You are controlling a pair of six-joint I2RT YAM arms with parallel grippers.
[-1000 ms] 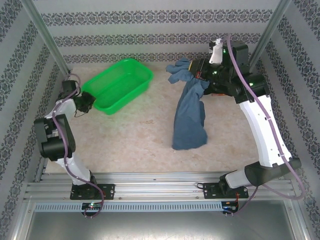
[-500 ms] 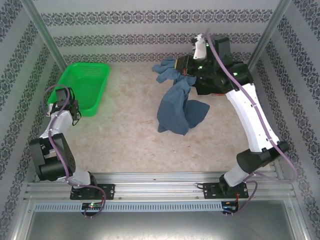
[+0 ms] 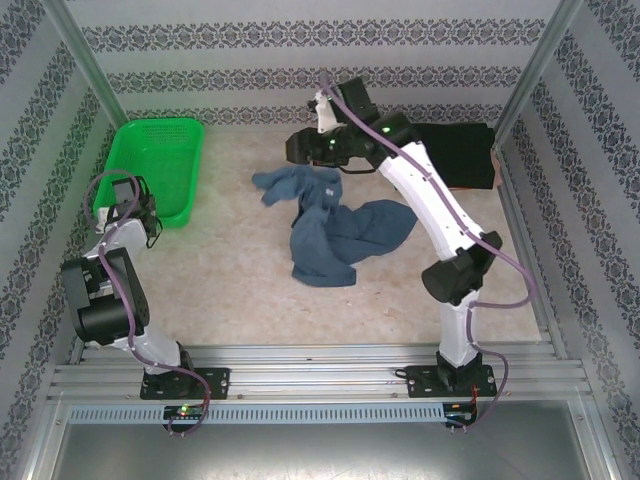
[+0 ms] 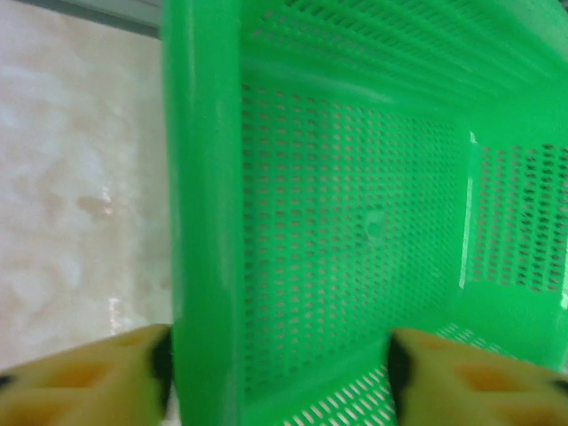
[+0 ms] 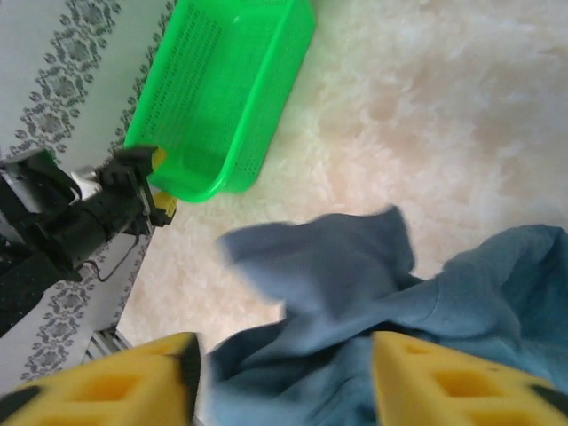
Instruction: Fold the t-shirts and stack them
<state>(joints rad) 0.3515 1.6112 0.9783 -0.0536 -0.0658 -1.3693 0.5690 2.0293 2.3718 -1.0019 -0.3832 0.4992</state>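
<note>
Both have sprung wide: left fingers [image 4: 89,373] astride the basket [image 4: 204,177] rim, right fingers [image 5: 453,382] over the dropped t-shirt [image 3: 325,245].

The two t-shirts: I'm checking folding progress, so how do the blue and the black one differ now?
The blue t-shirt lies crumpled mid-table; the black t-shirt lies flat, a neat rectangle, at the far right corner. Blue sprawls wider; black looks compact. Both rest on the table.

I see a bright green lattice basket [image 3: 155,170] sitting upright on the pale marbled desk [image 3: 240,290] at its far-left corner, long side along the floral-striped wall [image 3: 300,40], a metal post [image 3: 85,70] rising beside it.
</note>
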